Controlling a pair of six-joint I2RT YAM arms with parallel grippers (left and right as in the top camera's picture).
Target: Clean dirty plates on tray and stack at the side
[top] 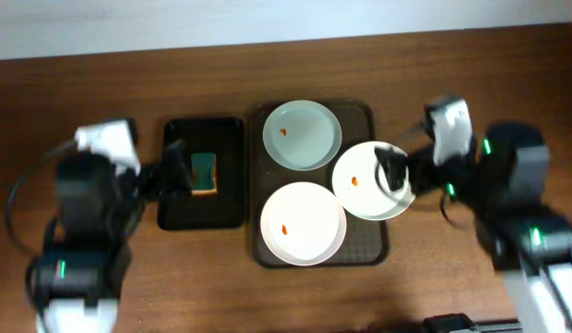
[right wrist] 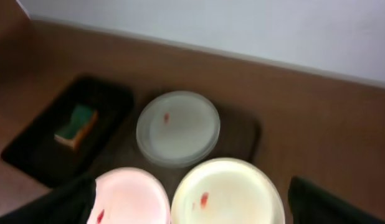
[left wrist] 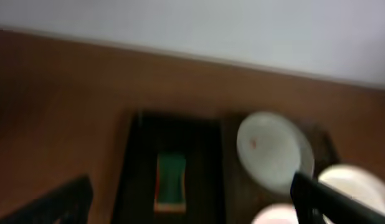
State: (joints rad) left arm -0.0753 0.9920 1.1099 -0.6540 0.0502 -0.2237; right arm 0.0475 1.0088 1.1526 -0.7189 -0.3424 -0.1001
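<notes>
Well, two white plates (top: 303,223) and one grey-blue plate sit on the one big brown tray (top: 360,250), and each has one red spot. One plate pokes over the tray's right edge, under the right gripper (top: 390,176). Its two fingers are wide apart and hold nothing. The left gripper (top: 178,172), also wide apart and empty, hangs over the one small black tray (top: 221,208) with one sponge (top: 205,173).

Glossy smooth white and grey-blue plates (top: 303,135); matt dark tray (top: 382,244); wood-grain table (top: 267,296); spongy green-yellow sponge (top: 205,173)
</notes>
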